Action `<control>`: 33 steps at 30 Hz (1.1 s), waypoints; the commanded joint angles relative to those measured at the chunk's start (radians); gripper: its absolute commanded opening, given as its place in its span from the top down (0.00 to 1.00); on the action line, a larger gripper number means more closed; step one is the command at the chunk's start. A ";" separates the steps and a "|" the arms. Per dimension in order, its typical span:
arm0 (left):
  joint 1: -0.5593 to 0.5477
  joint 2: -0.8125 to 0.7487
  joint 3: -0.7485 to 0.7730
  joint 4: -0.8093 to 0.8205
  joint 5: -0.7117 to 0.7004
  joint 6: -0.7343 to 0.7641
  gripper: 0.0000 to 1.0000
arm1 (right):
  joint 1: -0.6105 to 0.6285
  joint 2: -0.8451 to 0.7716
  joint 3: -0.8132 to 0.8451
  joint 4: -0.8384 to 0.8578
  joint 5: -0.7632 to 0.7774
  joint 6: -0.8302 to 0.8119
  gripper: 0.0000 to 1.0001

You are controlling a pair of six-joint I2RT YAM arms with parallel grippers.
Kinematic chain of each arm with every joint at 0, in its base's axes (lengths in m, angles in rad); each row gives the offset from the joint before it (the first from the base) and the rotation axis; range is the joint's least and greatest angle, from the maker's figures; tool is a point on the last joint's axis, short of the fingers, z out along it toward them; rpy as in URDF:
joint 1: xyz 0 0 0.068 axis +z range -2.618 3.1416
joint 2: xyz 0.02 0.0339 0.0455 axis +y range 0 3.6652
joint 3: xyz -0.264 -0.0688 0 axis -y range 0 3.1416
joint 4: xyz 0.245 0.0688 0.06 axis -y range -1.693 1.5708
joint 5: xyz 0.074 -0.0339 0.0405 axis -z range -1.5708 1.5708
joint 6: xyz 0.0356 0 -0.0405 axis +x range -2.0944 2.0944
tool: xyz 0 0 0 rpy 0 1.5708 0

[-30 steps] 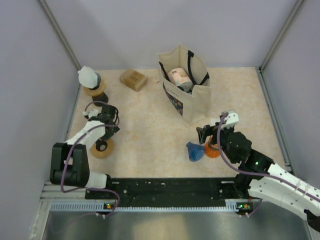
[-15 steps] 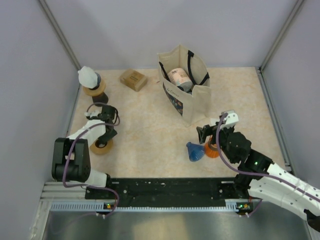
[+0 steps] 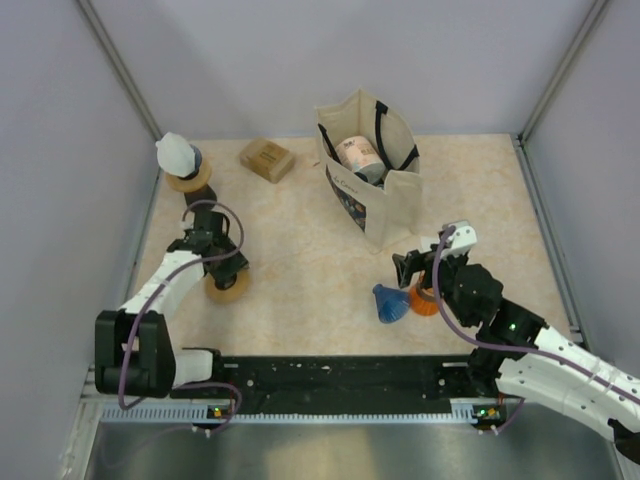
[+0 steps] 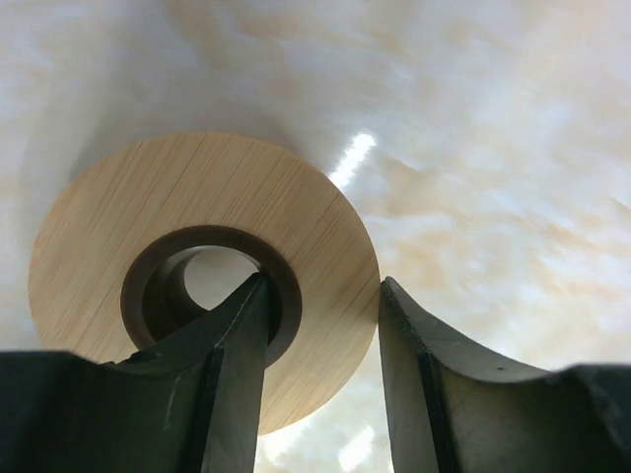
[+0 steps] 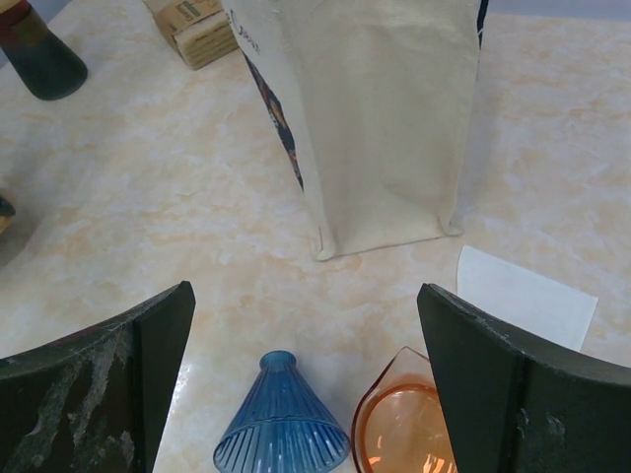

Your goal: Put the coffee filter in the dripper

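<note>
My left hand [image 4: 323, 296] grasps the wooden ring [image 4: 197, 187], one finger through its bore and one outside the rim; I judge this grip suits carrying it. My right hand [image 5: 306, 296] stands released, jaws wide, above the blue dripper [image 5: 281, 424] and orange dripper [image 5: 409, 429]. The coffee filter [image 5: 527, 296] lies flat on the counter [image 5: 148, 197] beside the tote bag [image 5: 375, 118], not yet fetched.

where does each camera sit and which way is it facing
Top external: above and behind, looking down; both arms show.
Left wrist: close over the wooden ring, its own fingers straddling it.
Right wrist: low, facing the bag past the blue dripper; own fingers at both sides.
Shared: top and right wrist both see the bag.
</note>
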 commanded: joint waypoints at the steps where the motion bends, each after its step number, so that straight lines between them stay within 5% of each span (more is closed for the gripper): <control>1: -0.002 -0.128 0.014 0.158 0.408 0.097 0.98 | -0.005 -0.008 0.008 0.057 -0.073 0.006 0.04; 7: -0.054 -0.246 -0.033 0.540 0.926 0.035 1.00 | -0.006 0.035 -0.041 0.300 -0.367 0.052 0.04; 13: -0.193 -0.320 0.005 0.786 0.975 -0.047 1.00 | -0.005 0.105 -0.081 0.569 -0.652 0.118 0.05; 16: -0.270 -0.331 0.008 1.048 1.024 -0.128 1.00 | -0.003 0.148 -0.102 0.690 -0.712 0.149 0.05; 20: -0.334 -0.282 0.034 1.357 1.104 -0.315 1.00 | -0.006 0.188 -0.030 0.591 -0.726 0.103 0.07; 23: -0.374 -0.242 0.095 1.311 1.139 -0.303 1.00 | -0.008 0.214 0.050 0.367 -0.719 -0.151 0.10; 26: -0.390 -0.208 0.166 1.098 1.155 -0.179 1.00 | -0.077 0.166 0.038 0.356 -0.766 -0.317 0.09; 31: -0.408 -0.180 0.195 0.986 1.218 -0.096 1.00 | -0.304 0.127 0.076 0.336 -1.184 -0.452 0.09; 33: -0.419 -0.174 0.220 0.836 1.195 0.012 1.00 | -0.312 0.161 0.125 0.283 -1.205 -0.488 0.10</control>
